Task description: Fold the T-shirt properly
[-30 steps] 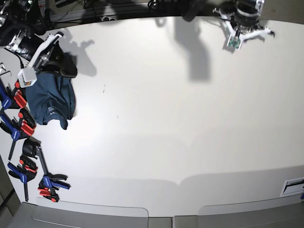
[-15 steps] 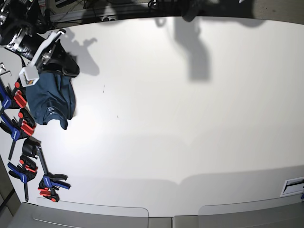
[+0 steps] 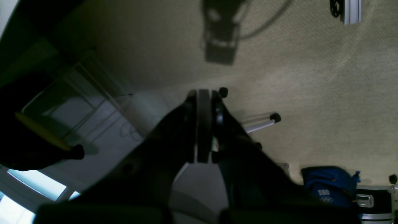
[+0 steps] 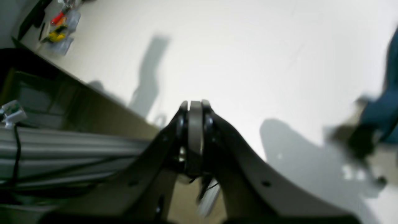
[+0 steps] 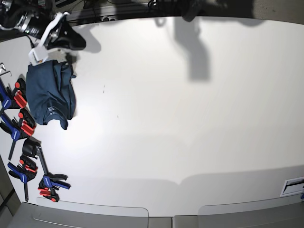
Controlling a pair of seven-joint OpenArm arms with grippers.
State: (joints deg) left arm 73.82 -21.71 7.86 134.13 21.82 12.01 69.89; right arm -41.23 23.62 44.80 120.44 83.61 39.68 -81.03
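The dark teal-blue T-shirt (image 5: 50, 92) lies in a compact folded bundle near the table's left edge, and its blurred edge (image 4: 387, 105) shows at the right of the right wrist view. My right gripper (image 5: 76, 40) hovers beyond the shirt's far end, apart from it. Its jaws (image 4: 194, 104) are shut with nothing between them. My left gripper (image 3: 203, 93) is also shut and empty, pointing at carpeted floor off the table. It does not show in the base view.
Several red, blue and black clamps (image 5: 19, 124) line the table's left edge down to the front-left corner (image 5: 50, 183). The white table (image 5: 190, 118) spreads to the right of the shirt. A blue bag (image 3: 329, 186) sits on the floor.
My right gripper has drawn back from the T-shirt toward the table's far-left corner. The left arm has left the base view at the far right. The shirt has not moved.
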